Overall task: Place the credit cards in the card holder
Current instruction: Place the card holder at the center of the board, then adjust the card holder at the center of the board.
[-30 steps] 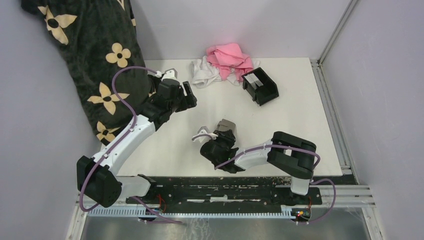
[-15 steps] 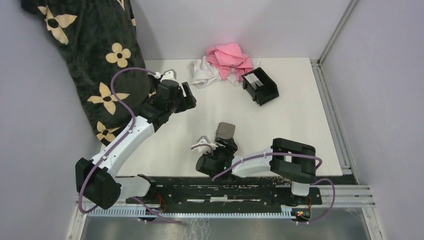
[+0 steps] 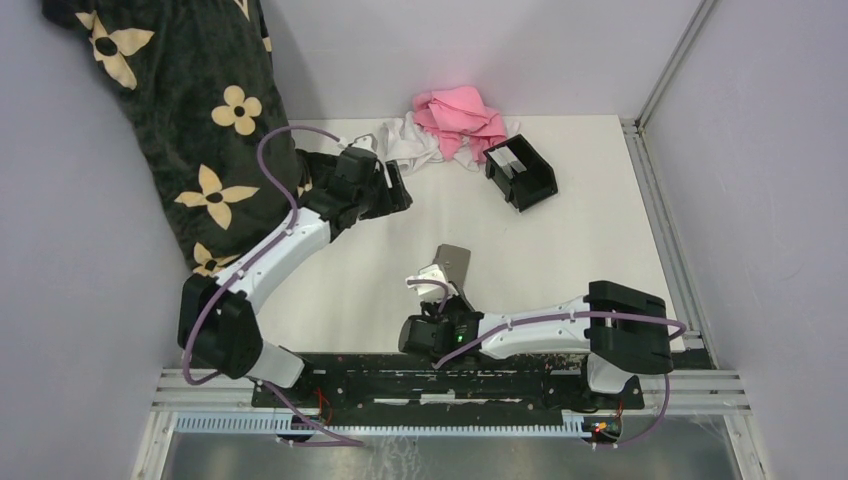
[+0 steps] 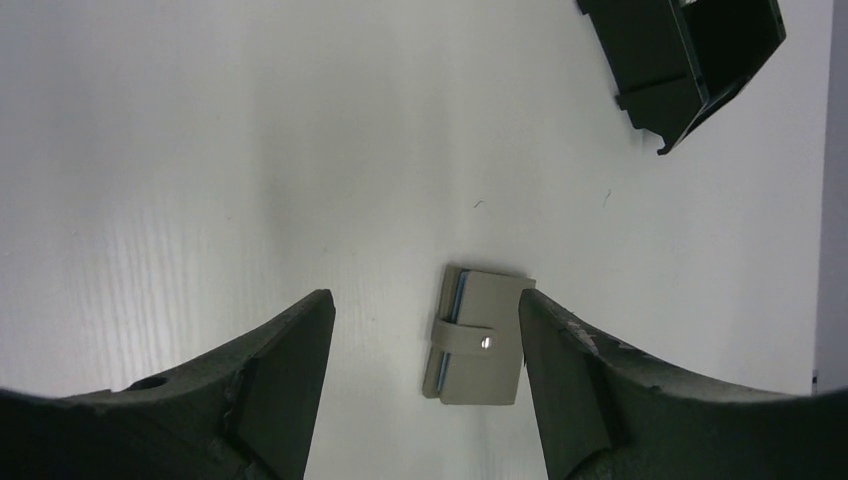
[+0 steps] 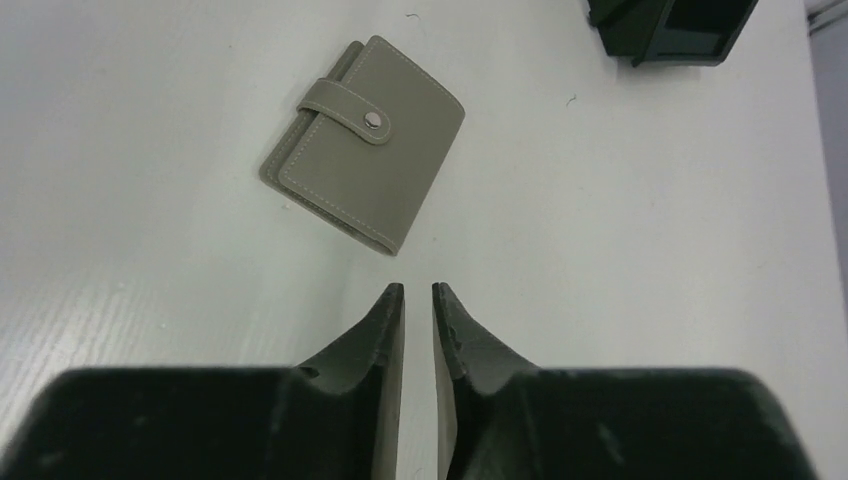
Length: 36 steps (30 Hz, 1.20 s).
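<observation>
While the left fingers [image 4: 285, 360] are hanging wide apart, the right fingers [image 5: 378, 325] are hovering narrowly apart, empty, near the closed grey wallet [image 5: 365, 143]; the card holder [image 3: 530, 185] is sitting far right on the desk [image 3: 590, 250].

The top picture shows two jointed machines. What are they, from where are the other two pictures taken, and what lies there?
They are two robot arms seen from above: the left arm and the right arm. Each other picture comes from a camera on one wrist, looking past its jaws. On the white table lie a closed grey wallet, a black card holder, a pink cloth and a white cloth. The left jaws stand wide open, the right ones a slit apart; both empty.
</observation>
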Available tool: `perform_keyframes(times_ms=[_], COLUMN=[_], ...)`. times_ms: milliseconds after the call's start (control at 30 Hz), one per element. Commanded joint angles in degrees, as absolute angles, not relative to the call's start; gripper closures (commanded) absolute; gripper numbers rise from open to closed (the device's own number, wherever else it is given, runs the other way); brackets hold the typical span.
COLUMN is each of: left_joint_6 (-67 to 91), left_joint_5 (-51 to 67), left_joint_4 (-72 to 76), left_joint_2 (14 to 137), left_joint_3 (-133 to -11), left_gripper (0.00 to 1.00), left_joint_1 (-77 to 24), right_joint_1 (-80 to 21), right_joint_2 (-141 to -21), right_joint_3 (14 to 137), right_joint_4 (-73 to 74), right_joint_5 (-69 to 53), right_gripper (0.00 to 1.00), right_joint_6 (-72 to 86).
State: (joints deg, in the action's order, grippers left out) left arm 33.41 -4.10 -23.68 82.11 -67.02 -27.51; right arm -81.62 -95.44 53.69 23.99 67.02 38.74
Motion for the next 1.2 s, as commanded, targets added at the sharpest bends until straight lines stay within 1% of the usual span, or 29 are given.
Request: perform_keyframes(times_ms=[0, 33, 133, 167, 200, 433, 533, 633, 733, 900, 1033, 1167], left_joint_6=[30.8, 30.8, 31.5, 31.7, 31.8, 30.8, 30.3, 29.8, 29.2, 27.7, 26.5, 25.1], left_joint_5=[4.0, 5.3, 9.1, 10.2, 11.1, 14.7, 14.8, 14.8, 14.6, 14.3, 14.8, 14.4], left_joint_4=[-16.6, -15.7, -12.9, -12.2, -11.4, -8.9, -8.9, -9.0, -9.1, -10.1, -10.6, -11.8], left_joint_2=[87.5, 89.0, 93.8, 95.5, 97.2, 107.9, 111.5, 114.5, 116.7, 119.1, 120.1, 120.6], left_joint_3=[-71.4, -72.0, -74.0, -74.7, -75.4, -80.4, -82.3, -84.0, -84.9, -86.2, -86.2, -86.2], left_gripper=[0.26, 0.27, 0.3, 0.31, 0.32, 0.42, 0.5, 0.55, 0.62, 0.66, 0.71, 0.8], left_joint_1=[-27.7, -27.7, -27.7, -27.8, -27.9, -28.9, -29.0, -29.0, -29.0, -29.1, -29.4, -30.0], right_joint_1=[-81.6, -81.6, -81.1, -80.7, -80.1, -73.4, -70.8, -68.5, -66.9, -66.3, -66.0, -65.0], right_joint_2=[-92.8, -92.6, -92.3, -92.1, -91.9, -89.6, -89.5, -90.1, -90.9, -92.7, -94.5, -95.9], right_joint_3=[56.2, 56.1, 54.9, 54.3, 53.2, 45.0, 42.8, 41.8, 41.4, 41.1, 40.7, 40.1], right_joint_4=[30.8, 30.6, 29.8, 29.2, 28.0, 16.1, 11.6, 8.1, 4.8, 1.2, -0.8, -2.9], right_joint_5=[66.5, 65.7, 64.1, 63.4, 62.7, 55.1, 52.4, 49.4, 46.5, 43.6, 42.3, 41.4], right_gripper=[0.84, 0.88, 0.95, 0.98, 0.99, 0.99, 1.0, 0.99, 1.0, 0.99, 0.99, 0.99], right_joint_6=[54.3, 55.9, 60.5, 61.8, 62.7, 63.6, 62.5, 61.8, 61.2, 62.2, 63.0, 63.1])
